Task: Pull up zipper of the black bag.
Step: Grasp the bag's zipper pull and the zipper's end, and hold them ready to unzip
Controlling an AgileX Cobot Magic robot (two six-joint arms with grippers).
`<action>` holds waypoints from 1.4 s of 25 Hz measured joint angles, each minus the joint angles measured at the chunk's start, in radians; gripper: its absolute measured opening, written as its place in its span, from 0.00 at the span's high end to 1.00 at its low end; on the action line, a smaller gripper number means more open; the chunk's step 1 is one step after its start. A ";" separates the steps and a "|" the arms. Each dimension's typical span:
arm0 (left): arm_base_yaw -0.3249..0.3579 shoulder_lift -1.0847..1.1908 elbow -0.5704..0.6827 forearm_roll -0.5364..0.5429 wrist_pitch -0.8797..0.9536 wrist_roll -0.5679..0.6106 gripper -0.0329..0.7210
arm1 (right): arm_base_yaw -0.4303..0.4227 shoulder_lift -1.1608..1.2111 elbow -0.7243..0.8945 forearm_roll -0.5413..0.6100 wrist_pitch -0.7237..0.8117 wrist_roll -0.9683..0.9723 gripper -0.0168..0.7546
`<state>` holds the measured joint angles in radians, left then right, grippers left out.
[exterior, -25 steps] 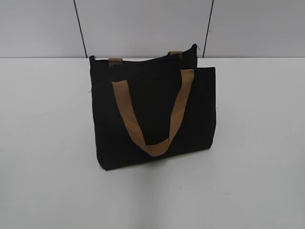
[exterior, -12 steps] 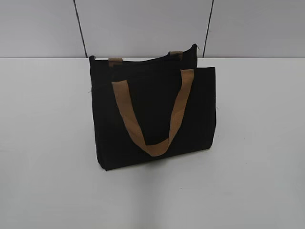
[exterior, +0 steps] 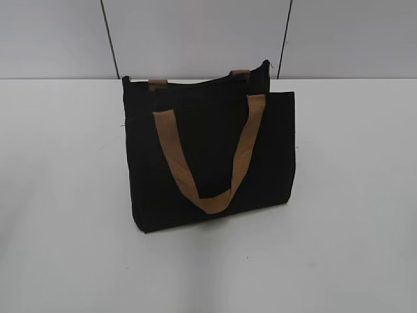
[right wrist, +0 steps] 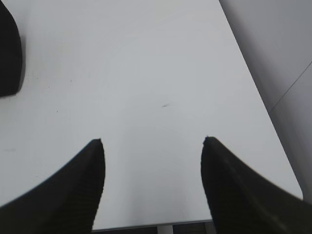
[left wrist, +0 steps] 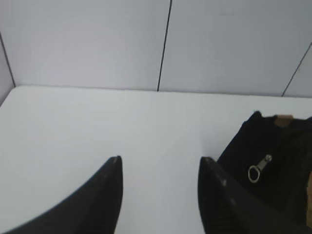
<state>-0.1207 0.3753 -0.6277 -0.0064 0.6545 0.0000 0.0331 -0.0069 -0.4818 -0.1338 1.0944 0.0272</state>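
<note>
The black bag (exterior: 208,156) stands upright on the white table in the exterior view, with a tan strap (exterior: 208,156) hanging down its front panel and a second strap's ends at the top rear. The zipper line along the top edge is too dark to make out there. In the left wrist view the bag's end (left wrist: 273,161) shows at the right with the silvery zipper pull (left wrist: 258,169) hanging on it. My left gripper (left wrist: 161,161) is open and empty, left of the bag. My right gripper (right wrist: 152,141) is open and empty over bare table. Neither gripper shows in the exterior view.
The white table (exterior: 65,195) runs to a grey panelled wall (exterior: 195,32) behind the bag. In the right wrist view the table's near edge (right wrist: 195,225) and right edge (right wrist: 263,112) show, and a dark corner of the bag (right wrist: 9,53) sits at the upper left.
</note>
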 joint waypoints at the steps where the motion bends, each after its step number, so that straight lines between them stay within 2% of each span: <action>1: -0.012 0.028 0.000 0.000 -0.056 0.009 0.45 | 0.000 0.000 0.000 0.000 0.000 0.000 0.35; 10: -0.144 0.415 0.000 0.006 -0.521 0.028 0.45 | 0.000 0.000 0.000 0.000 0.000 0.000 0.35; 15: -0.196 0.618 0.023 0.016 -0.787 0.028 0.45 | 0.000 0.000 0.000 0.000 0.000 0.000 0.35; 22: -0.204 0.759 0.196 0.026 -1.125 0.028 0.45 | 0.000 0.000 0.000 0.000 0.000 0.000 0.35; 29: -0.205 0.862 0.359 0.087 -1.287 -0.007 0.45 | 0.000 0.000 0.000 0.000 0.000 0.000 0.35; 35: -0.205 1.051 0.379 0.194 -1.425 -0.021 0.45 | 0.000 0.000 0.000 0.000 0.000 0.000 0.35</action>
<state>-0.3254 1.4261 -0.2488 0.1875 -0.7708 -0.0214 0.0331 -0.0069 -0.4818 -0.1338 1.0944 0.0272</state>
